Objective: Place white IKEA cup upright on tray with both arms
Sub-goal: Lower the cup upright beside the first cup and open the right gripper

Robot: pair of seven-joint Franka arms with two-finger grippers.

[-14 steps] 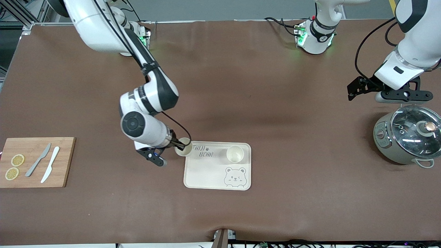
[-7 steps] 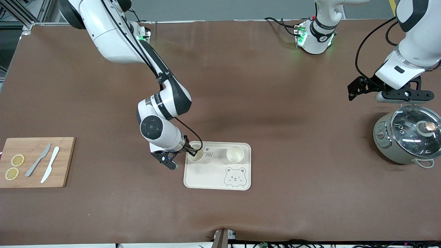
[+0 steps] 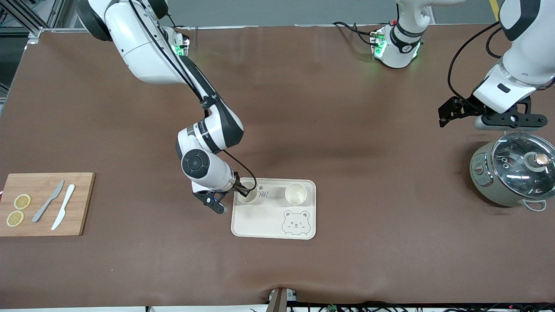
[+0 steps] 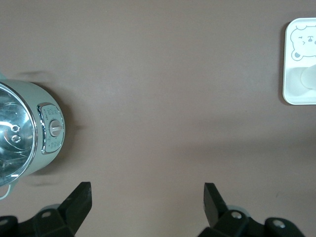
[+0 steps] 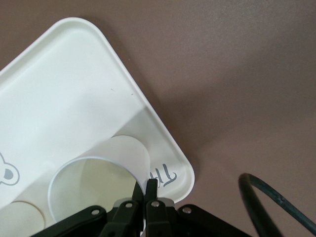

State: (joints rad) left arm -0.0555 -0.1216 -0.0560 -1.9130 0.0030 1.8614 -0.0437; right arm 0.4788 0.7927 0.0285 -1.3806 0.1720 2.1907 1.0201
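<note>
Cup [image 3: 247, 193] being held upright by rim in right gripper [image 3: 241, 189], fingers pinched, over tray [image 3: 264, 225] corner; release pending. Second cup [image 3: 296, 193] already standing on tray. Left gripper [image 3: 492, 113] being kept waiting above pot [image 3: 511, 175], fingers wide.

I count two cups [image 3: 248, 192] [image 3: 296, 193] on one tray [image 3: 269, 221], and two arms [image 3: 208, 130] [image 3: 507, 82] reaching in from the top of the frame. At lower left I see one cutting board [image 3: 82, 203] carrying two knives [image 3: 47, 201] [image 3: 63, 206] and two lemon slices [image 3: 22, 201] [image 3: 14, 218]. At right I count one pot [image 3: 511, 173].
</note>
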